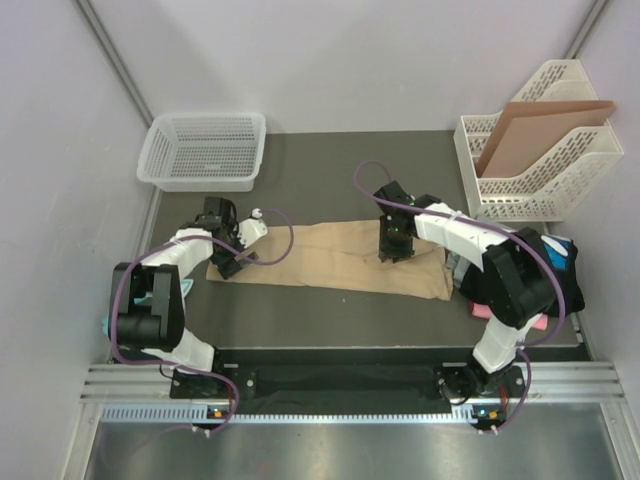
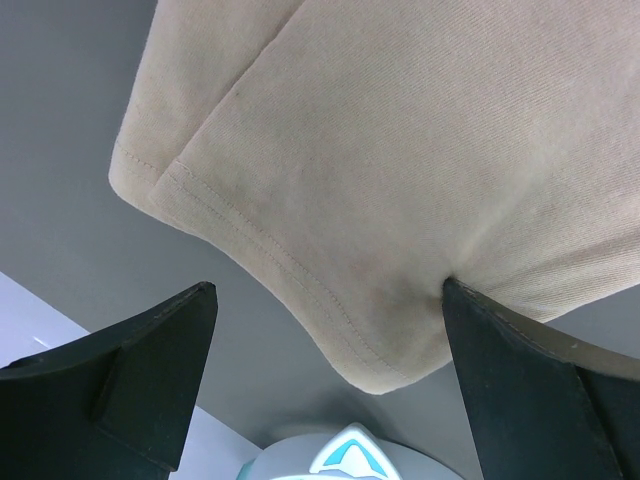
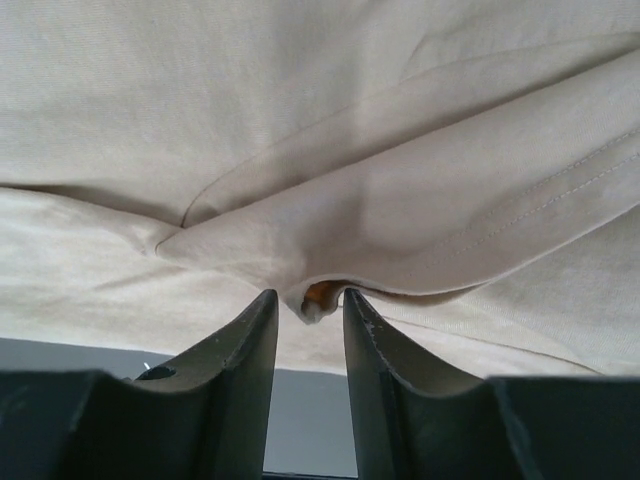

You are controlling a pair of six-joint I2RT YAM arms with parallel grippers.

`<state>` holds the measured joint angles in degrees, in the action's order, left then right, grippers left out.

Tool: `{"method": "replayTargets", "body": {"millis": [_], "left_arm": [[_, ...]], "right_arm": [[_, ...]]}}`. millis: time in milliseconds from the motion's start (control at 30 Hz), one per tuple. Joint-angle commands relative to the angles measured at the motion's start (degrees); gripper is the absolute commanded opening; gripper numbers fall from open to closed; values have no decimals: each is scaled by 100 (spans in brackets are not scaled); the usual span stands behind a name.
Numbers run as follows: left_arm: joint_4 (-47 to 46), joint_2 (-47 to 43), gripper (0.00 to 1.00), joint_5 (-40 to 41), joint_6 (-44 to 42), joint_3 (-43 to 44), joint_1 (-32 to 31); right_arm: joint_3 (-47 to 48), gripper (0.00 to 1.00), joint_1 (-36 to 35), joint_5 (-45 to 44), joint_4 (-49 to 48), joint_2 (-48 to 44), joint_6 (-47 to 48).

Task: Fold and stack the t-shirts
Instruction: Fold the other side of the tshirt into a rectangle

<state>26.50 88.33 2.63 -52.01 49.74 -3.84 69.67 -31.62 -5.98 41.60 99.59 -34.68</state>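
Observation:
The tan t-shirt lies folded into a long strip across the middle of the dark table. My left gripper is at its left end. In the left wrist view it is wide open over the shirt's hemmed corner, and its right finger touches the cloth. My right gripper is down on the strip's right part. In the right wrist view it is closing on a small fold of the tan shirt. More shirts, black and pink, lie piled under the right arm.
A white mesh basket stands at the back left. White file racks holding a brown cardboard sheet stand at the back right. A small teal item lies by the left arm, near the table's left edge.

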Motion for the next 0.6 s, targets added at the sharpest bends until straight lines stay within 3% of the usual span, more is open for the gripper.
{"method": "replayTargets", "body": {"millis": [0, 333, 433, 533, 567], "left_arm": [[-75, -150, 99, 132, -117, -122, 50], [-13, -176, 99, 97, -160, -131, 50], [-5, -185, 99, 88, -152, -104, 50], [4, -211, 99, 62, -152, -104, 58], [4, -220, 99, 62, -160, -113, 50]], "right_arm": [[-76, 33, 41, -149, 41, -335, -39], [-190, 30, 41, -176, 84, -353, -66], [-278, 26, 41, -158, 32, -370, -92], [-392, 15, 41, -141, -21, -379, -127], [-410, 7, 41, -149, -21, -388, -136]]}}
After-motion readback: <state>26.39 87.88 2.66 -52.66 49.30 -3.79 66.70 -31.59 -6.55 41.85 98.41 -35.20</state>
